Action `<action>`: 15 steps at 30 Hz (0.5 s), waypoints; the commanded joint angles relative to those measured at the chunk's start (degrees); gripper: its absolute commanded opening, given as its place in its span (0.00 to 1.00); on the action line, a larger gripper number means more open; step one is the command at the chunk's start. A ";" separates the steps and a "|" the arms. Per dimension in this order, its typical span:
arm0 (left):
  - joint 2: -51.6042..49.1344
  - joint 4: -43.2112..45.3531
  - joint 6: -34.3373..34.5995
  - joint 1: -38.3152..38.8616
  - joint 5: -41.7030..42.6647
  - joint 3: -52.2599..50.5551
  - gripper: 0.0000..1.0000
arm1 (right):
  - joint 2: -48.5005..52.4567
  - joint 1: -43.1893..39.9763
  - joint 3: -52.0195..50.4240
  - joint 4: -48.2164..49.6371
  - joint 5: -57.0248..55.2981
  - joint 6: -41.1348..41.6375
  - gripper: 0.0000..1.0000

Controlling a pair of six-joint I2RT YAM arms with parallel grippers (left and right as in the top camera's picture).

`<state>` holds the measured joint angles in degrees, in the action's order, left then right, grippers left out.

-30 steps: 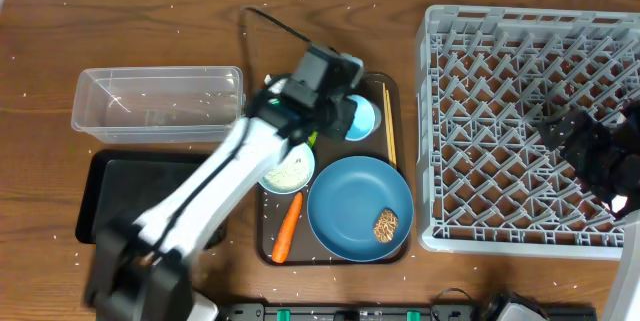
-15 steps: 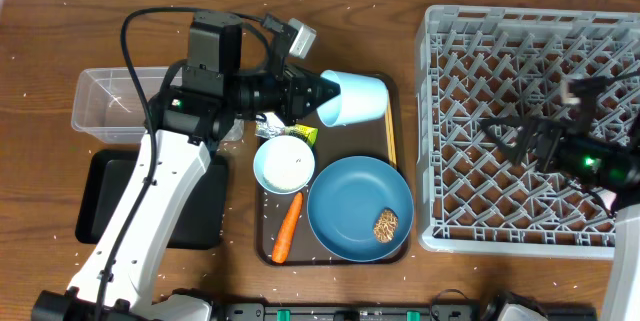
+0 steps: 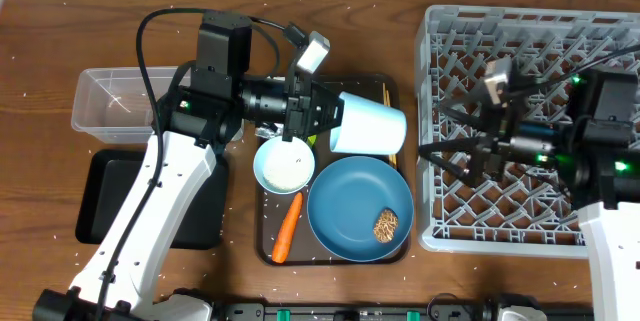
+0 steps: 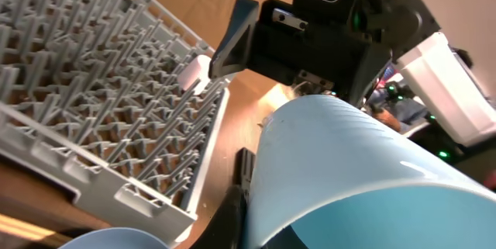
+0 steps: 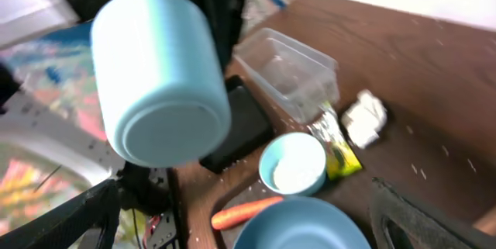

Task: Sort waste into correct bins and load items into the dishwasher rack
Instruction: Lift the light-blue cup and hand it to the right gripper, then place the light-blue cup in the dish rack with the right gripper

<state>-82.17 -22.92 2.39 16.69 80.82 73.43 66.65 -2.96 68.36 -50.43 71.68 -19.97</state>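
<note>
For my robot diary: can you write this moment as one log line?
left gripper: shut on cup, cup sideways | right gripper: open, over rack, apart from cup | next: handover, probably

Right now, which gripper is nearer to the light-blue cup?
Left. The left gripper holds the light-blue cup; the right gripper, jaws open, hovers apart from it over the rack.

The rack (image 3: 470, 71) fills the frame's right. At left, the tub (image 3: 150, 101) sits above the shallow tray (image 3: 105, 201). Between, a serving tray (image 3: 266, 223) carries bowl (image 3: 284, 165), carrot (image 3: 287, 229) and plate (image 3: 345, 206), a lump (image 3: 385, 225) on the plate.
</note>
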 commanded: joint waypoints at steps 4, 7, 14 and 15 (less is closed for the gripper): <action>0.09 0.13 -0.15 0.07 3.45 -0.02 0.06 | 0.00 7.26 0.20 4.48 4.00 -1.53 0.96; 0.09 0.35 -0.15 0.07 3.48 -0.02 0.06 | 0.00 10.34 0.20 6.01 3.08 -1.51 0.96; 0.09 0.98 -0.13 0.81 4.28 -0.02 0.06 | 0.00 15.52 0.20 11.78 -1.14 0.09 0.91; 0.09 0.98 -0.15 1.07 4.28 -0.02 0.06 | 0.00 15.82 0.20 12.74 -2.32 0.98 0.91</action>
<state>-82.17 -22.20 2.37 16.99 83.33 73.43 66.65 11.49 68.36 -38.83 71.92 -20.21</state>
